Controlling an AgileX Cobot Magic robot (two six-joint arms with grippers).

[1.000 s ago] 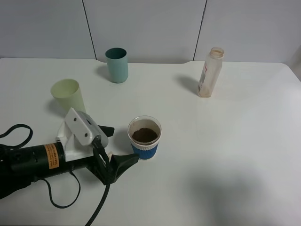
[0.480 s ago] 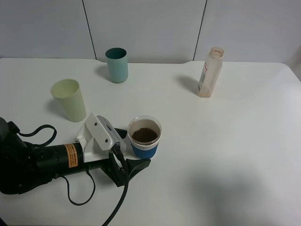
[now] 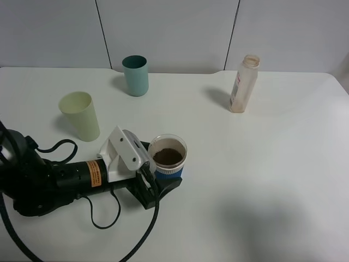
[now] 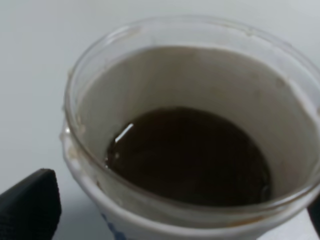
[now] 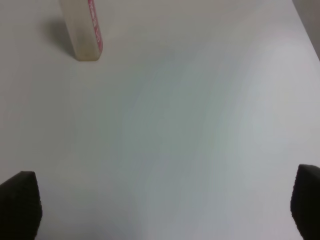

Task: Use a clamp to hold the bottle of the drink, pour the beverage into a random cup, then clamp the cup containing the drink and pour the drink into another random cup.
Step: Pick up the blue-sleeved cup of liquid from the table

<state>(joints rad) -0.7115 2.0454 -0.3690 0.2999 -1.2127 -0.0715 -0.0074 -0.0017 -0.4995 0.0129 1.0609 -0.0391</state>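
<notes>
- While the left gripper (image 3: pixel 158 167) straddles the white paper cup with a blue sleeve and clear rim (image 3: pixel 168 173), its jaws stand released, one black finger (image 4: pixel 29 206) on each side of the cup wall; no squeeze on the cup shows.
- That cup stands upright near the middle of the white table (image 3: pixel 272 174) and holds a dark brown drink (image 4: pixel 186 156) that fills only its lower part.
- Behind and to the left of it, a pale green plastic cup (image 3: pixel 80 115) stands upright, near the left arm but apart from it.
- Farther back stands a teal plastic cup (image 3: pixel 135 75), also upright.
- Well apart on the right, the translucent plastic bottle with a red-printed label (image 3: pixel 243 83) stands upright with its cap off.
- Seen only in its own wrist view, the right gripper (image 5: pixel 160 212) has its jaws spread wide above bare table, grasping nothing, with the bottle ahead of it.
</notes>
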